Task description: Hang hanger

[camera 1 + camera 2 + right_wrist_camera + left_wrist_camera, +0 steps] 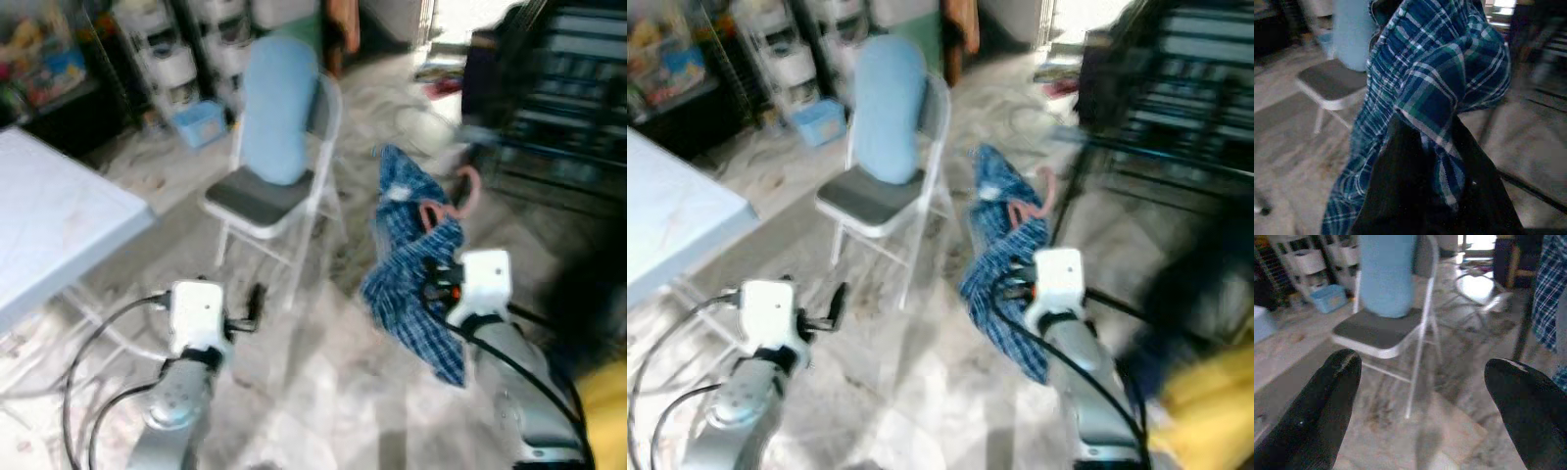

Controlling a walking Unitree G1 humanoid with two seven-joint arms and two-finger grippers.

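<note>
Right hand [431, 279] is clamped on a blue-green plaid shirt [416, 284], cloth bunched over its black fingers [1420, 186] in the right wrist view. The shirt is on a pinkish hanger [446, 211]; the hook end [470, 186] sits up and away from the robot, and the garment's long axis runs down toward the floor [323, 392], tilted a bit. Fabric is soft, woven check, heavily folded. Everything is blurred, so the hanger's shape past the hook is unclear.

Left hand [1420, 396] is wide open, holding nothing, its rounded matte black fingertips [1327, 396] well apart.

Ahead between the arms: a white metal folding chair [269, 201] with a grey seat and a pale blue cushion [279, 108] upright against its back. White worktop [49, 215] corner at the robot's left. Dark metal rack [558, 108] at far right, near the shirt. White storage drawers [162, 49] and a blue bin [201, 122] behind the chair. Floor is pale and marbled.
</note>
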